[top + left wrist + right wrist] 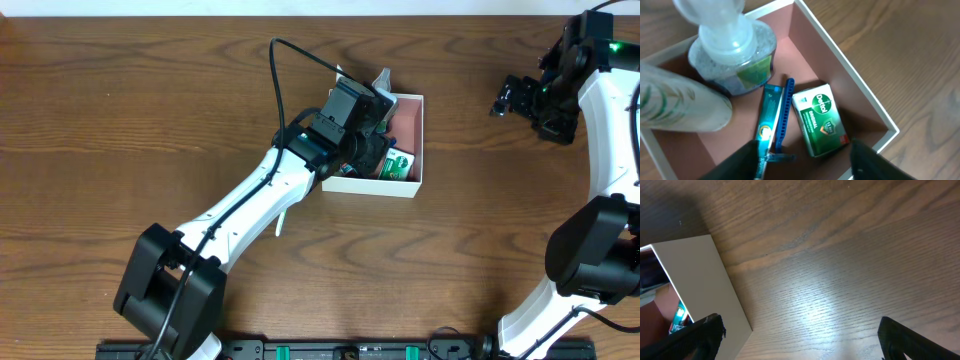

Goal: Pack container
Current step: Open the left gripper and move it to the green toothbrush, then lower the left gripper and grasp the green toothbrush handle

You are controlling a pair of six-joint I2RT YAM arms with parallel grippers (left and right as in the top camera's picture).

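The wooden table (120,120) is topped by the container (405,122), over which the left gripper (805,157) is held released and empty. Inside the container are seen a white bottle (675,105), a clear jar (737,55), a green Dettol box (820,120), a tube (769,120) and a slim blue plastic item (785,115). The right gripper (800,335) is held well right of the container, spread wide, grasping nothing.

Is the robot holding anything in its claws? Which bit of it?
Nothing is held. The left gripper hangs open over the container, gripping nothing inside it. The right gripper is open over the table.
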